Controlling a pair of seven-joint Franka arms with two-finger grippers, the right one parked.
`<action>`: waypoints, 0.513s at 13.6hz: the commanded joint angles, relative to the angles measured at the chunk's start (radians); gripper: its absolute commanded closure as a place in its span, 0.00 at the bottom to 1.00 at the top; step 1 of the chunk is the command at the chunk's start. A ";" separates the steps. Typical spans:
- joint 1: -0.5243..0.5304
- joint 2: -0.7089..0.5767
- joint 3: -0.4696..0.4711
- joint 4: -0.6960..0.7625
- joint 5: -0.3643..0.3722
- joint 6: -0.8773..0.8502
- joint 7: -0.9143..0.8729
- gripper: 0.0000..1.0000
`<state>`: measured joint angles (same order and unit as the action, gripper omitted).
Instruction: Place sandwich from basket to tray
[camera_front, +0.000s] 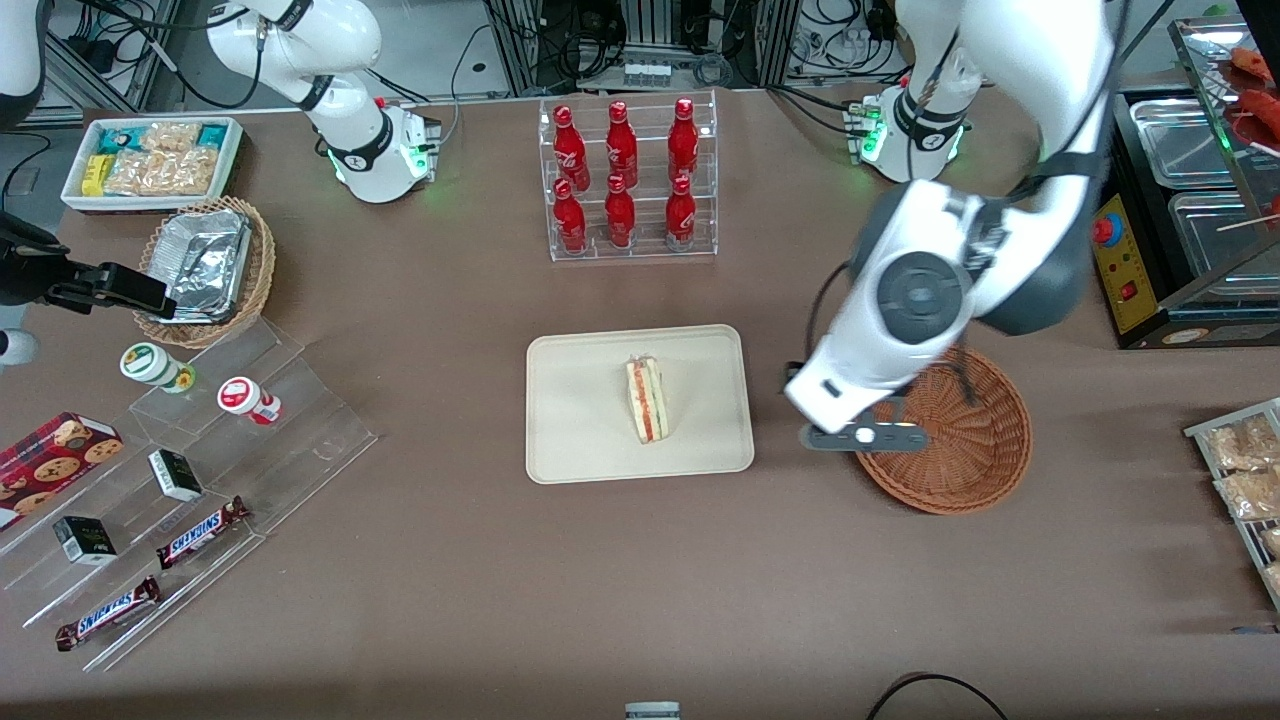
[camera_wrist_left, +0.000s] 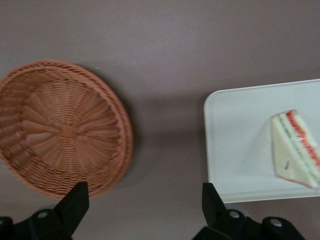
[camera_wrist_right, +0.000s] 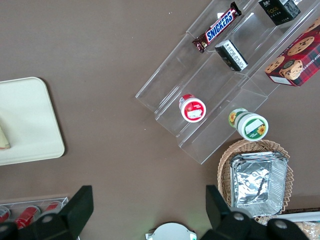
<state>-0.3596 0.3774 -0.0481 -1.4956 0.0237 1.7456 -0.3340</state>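
Note:
The sandwich (camera_front: 648, 400), a pale bread wedge with red and green filling, lies on the cream tray (camera_front: 580, 440) in the middle of the table. It also shows in the left wrist view (camera_wrist_left: 296, 149) on the tray (camera_wrist_left: 235, 150). The reddish-brown wicker basket (camera_front: 965, 450) stands beside the tray toward the working arm's end and holds nothing (camera_wrist_left: 62, 131). My left gripper (camera_wrist_left: 145, 200) hangs above the bare table between basket and tray, open and empty. In the front view the arm's wrist (camera_front: 860, 400) hides the fingers.
A clear rack of red bottles (camera_front: 625, 180) stands farther from the front camera than the tray. Clear display steps with snack bars and cups (camera_front: 180, 480), a tan basket of foil containers (camera_front: 205, 268) and a white snack bin (camera_front: 150, 160) lie toward the parked arm's end.

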 joint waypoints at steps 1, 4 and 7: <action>0.077 -0.098 -0.010 -0.106 -0.004 -0.006 0.104 0.00; 0.145 -0.159 -0.010 -0.150 -0.005 -0.033 0.182 0.00; 0.221 -0.215 -0.010 -0.150 -0.005 -0.115 0.281 0.00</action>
<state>-0.1879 0.2316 -0.0470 -1.6085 0.0234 1.6667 -0.1132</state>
